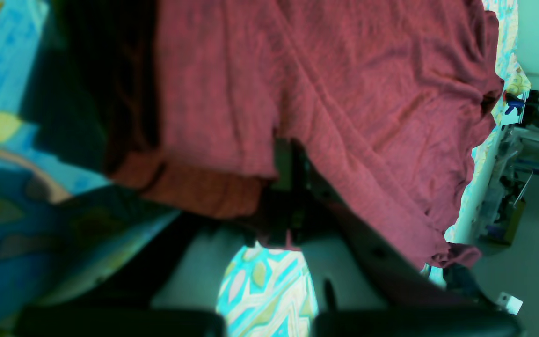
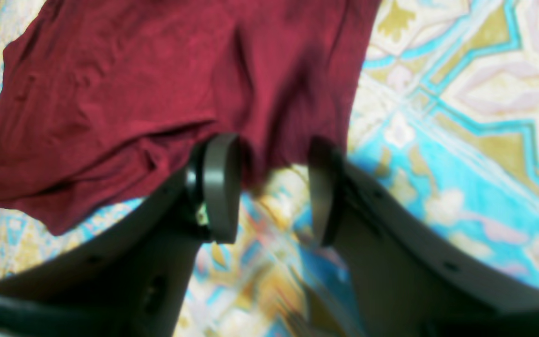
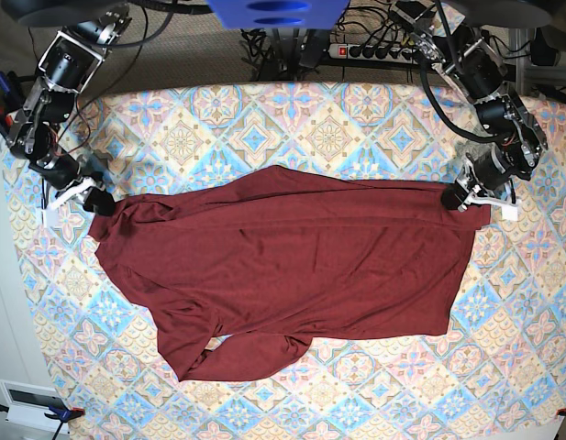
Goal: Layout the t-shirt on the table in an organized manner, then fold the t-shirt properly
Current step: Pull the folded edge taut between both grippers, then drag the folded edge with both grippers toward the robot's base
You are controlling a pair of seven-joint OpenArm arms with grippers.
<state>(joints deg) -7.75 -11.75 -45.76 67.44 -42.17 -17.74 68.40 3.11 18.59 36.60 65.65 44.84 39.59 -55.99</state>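
From the near edge of the table (image 3: 503, 385), the t-shirt (image 3: 292, 266) lies spread across the middle, one sleeve folded under at the front (soft, light knit that will drape and crease, best pinched at hems and corners). At its far corners, the left gripper (image 3: 459, 197) is clamped on the fabric while the right gripper (image 2: 269, 187) stands partly open with nothing held. No writing or label is readable.

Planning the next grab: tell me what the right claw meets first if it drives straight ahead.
Probably the t-shirt: the open right claw points at its edge lying on the table, though depth is unclear.
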